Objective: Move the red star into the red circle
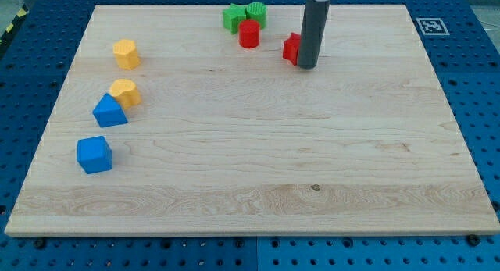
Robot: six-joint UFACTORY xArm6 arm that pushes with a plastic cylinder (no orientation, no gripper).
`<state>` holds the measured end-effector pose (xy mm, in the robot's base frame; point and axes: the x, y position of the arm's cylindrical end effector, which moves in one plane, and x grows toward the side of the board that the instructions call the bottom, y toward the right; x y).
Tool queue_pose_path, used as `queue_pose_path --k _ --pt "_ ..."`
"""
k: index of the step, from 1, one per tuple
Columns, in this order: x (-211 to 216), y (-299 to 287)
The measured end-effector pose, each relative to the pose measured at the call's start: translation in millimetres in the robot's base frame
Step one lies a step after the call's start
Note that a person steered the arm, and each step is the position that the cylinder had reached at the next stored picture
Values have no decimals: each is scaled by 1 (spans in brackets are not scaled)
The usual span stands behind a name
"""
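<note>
The red star [291,48] lies near the view's top, right of centre, partly hidden by my rod. My tip [306,65] touches the star's right side. The red circle [249,33], a short red cylinder, stands to the star's left with a small gap between them. It sits just below two green blocks.
A green star [233,18] and a green round block [257,12] sit at the board's top edge. A yellow hexagon [126,53], a yellow rounded block [125,92], a blue triangle [108,112] and a blue cube [94,155] stand at the view's left. The wooden board [258,169] ends in blue pegboard.
</note>
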<state>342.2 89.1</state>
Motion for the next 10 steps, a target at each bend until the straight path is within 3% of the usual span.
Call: queue_pose_path --k 2,3,5,8,10 --pt "5 41" --pt "-14 51" --pt "-21 -39" --pt "1 -59" --pt "-38 -80"
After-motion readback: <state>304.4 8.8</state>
